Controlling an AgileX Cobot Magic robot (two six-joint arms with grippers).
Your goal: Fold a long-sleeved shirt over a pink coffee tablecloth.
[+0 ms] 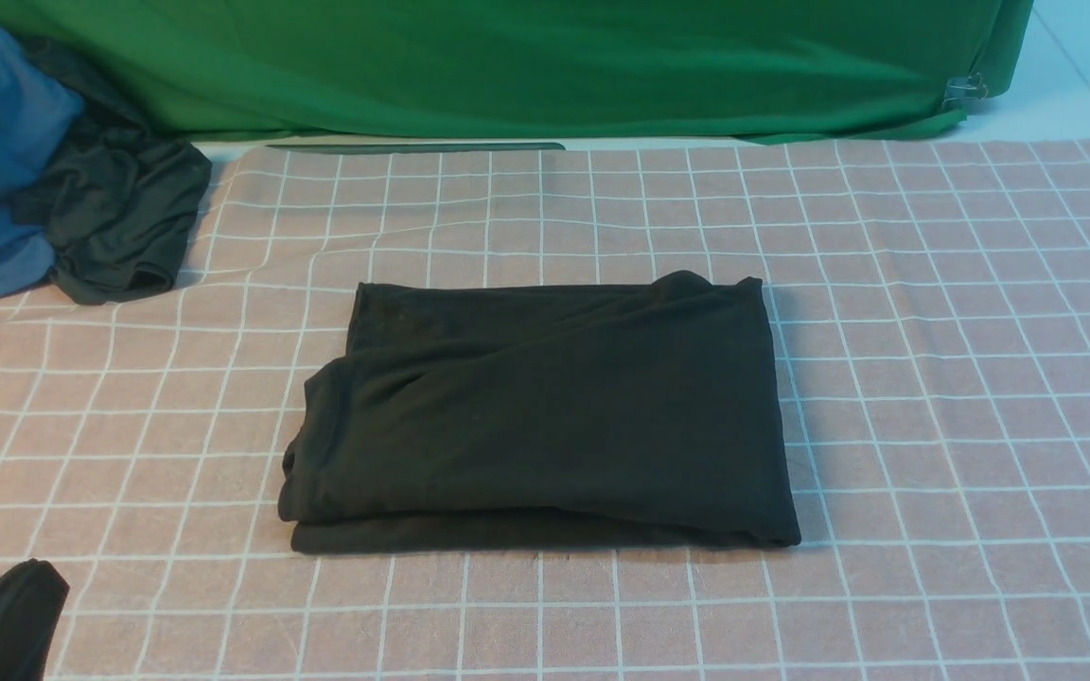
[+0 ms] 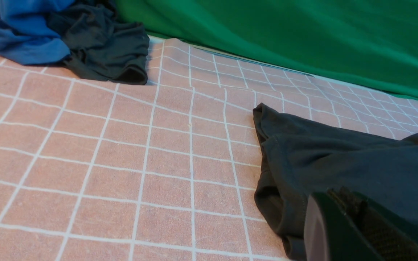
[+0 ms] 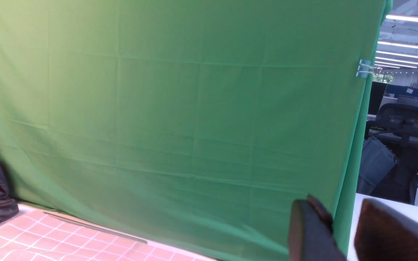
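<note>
2 arms clear of the long-sleeved shirt (image 1: 545,416), which lies folded into a rectangle mid pink coffee tablecloth (image 1: 961,378). Left gripper (image 2: 343,226) pressed together, empty, beside the shirt; right gripper (image 3: 339,232) parted, empty, raised. Folding looks finished; next, likely just retreat.

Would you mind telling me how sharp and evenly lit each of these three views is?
Front view: soft, even light, long-sleeved shirt dark with faint folds. Left wrist view: left gripper blurred up close. Right wrist view: right gripper out of focus, ceiling lights glaring.
</note>
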